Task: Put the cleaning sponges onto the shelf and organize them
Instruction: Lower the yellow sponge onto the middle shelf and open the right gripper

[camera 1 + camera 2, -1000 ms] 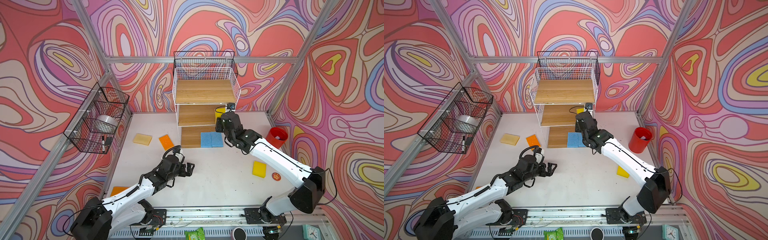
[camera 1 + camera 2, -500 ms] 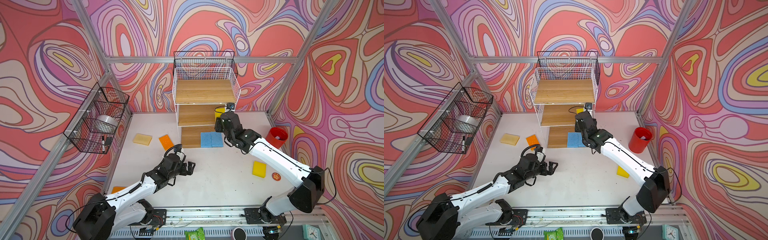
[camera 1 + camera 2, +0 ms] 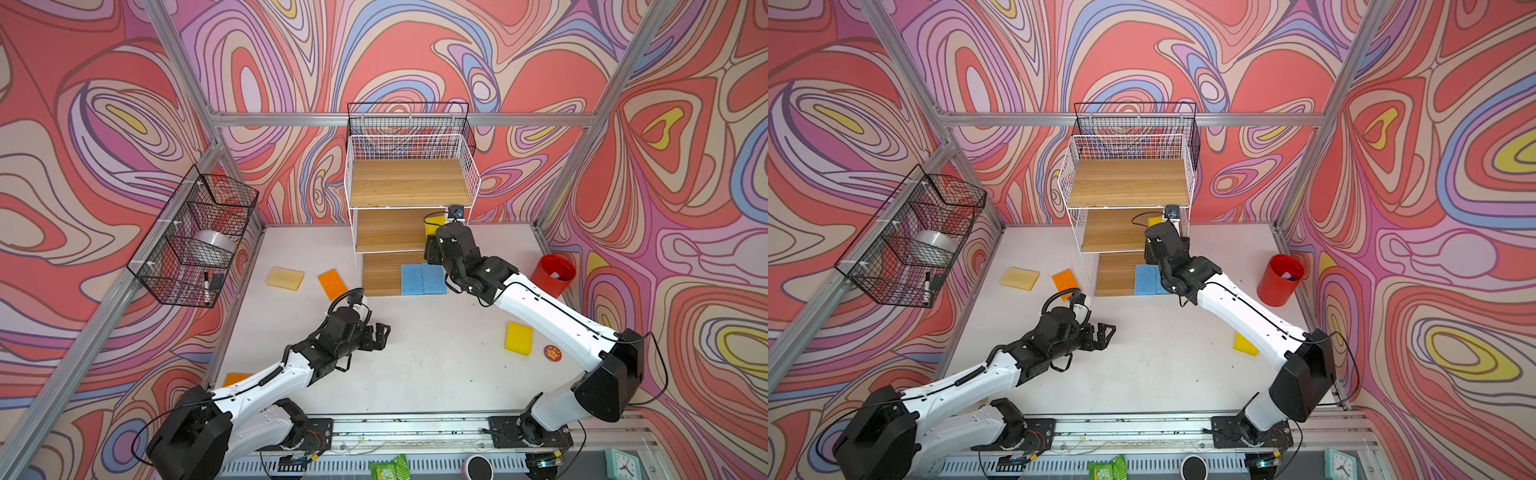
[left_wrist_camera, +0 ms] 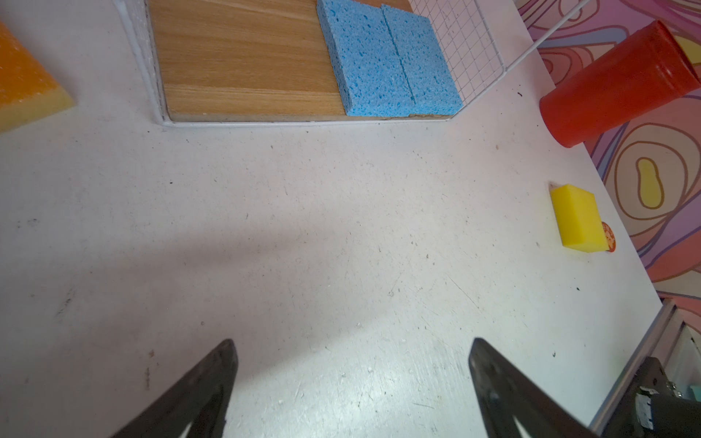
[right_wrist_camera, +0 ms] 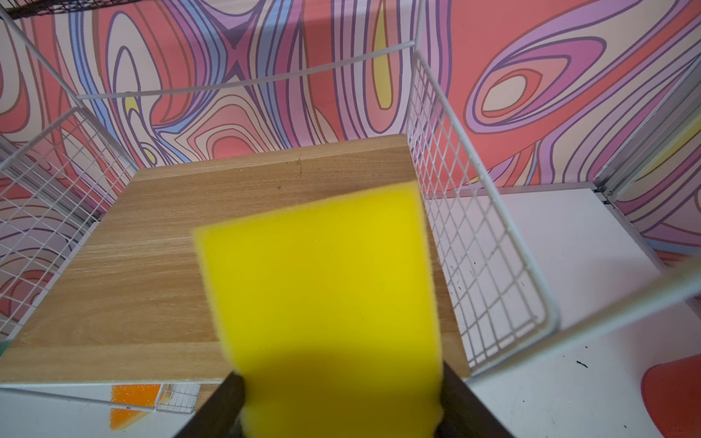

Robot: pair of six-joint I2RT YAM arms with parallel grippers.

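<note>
Hovering low over the middle of the white table (image 3: 415, 374), the left gripper (image 3: 383, 336) is spreading its jaws wide with nothing between them; in the left wrist view only bare tabletop is showing between its dark fingers (image 4: 206, 390). By the near left edge, a corner orange sponge (image 3: 236, 379) is peeking out beside the left arm. On the right, a loose yellow sponge (image 3: 518, 338) is lying flat, with a small round disc (image 3: 552, 352) just beside it.

Farther back, a pale sponge (image 3: 285, 279) and a second orange sponge (image 3: 331, 284) are lying apart on the table, left of the shelf (image 3: 407, 183). The two blue sponges (image 3: 422, 279) are sitting side by side, touching, on the right half of the bottom tier. A red cup (image 3: 552, 274) is standing right of the shelf.

The right gripper (image 5: 341, 379) is reaching into the middle tier, its jaws pinching one end of the held yellow sponge (image 5: 318, 284), which is jutting out over the right part of that board, close to the wire side. Whether the sponge is touching the board, I cannot tell. A black basket (image 3: 199, 241) is hanging on the left wall.
</note>
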